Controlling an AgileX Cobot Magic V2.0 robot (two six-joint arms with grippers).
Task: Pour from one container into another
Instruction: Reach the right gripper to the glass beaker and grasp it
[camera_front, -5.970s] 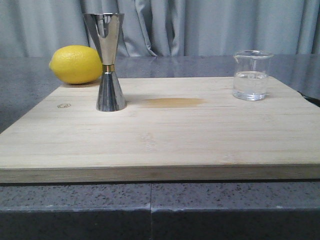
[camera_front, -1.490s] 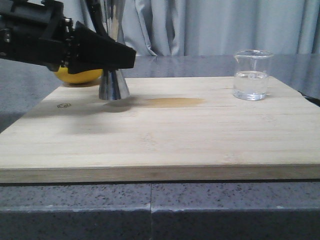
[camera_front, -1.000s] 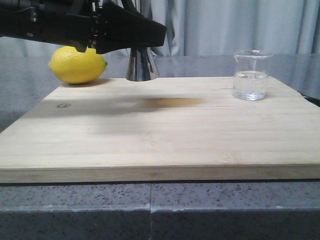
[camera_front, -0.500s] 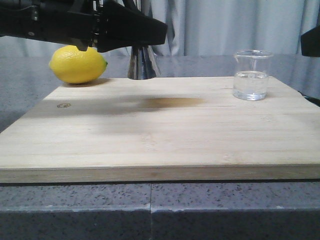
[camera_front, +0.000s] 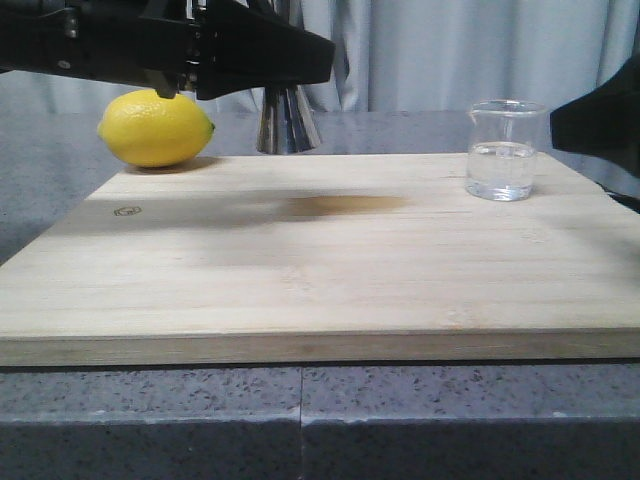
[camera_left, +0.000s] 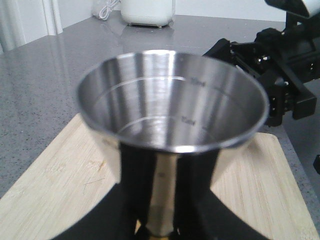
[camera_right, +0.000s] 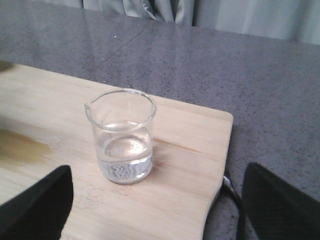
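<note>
Lifted off the board, one jigger (camera_front: 286, 125) hangs in left hand (camera_front: 262, 55); one beaker (camera_front: 503, 150) stands.

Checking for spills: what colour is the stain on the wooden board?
Light brown stain on pale wooden board; front view shows it best.

Lemon (camera_front: 155, 128) on back left corner of wooden board (camera_front: 320, 290), grey counter (camera_front: 300, 420).
</note>
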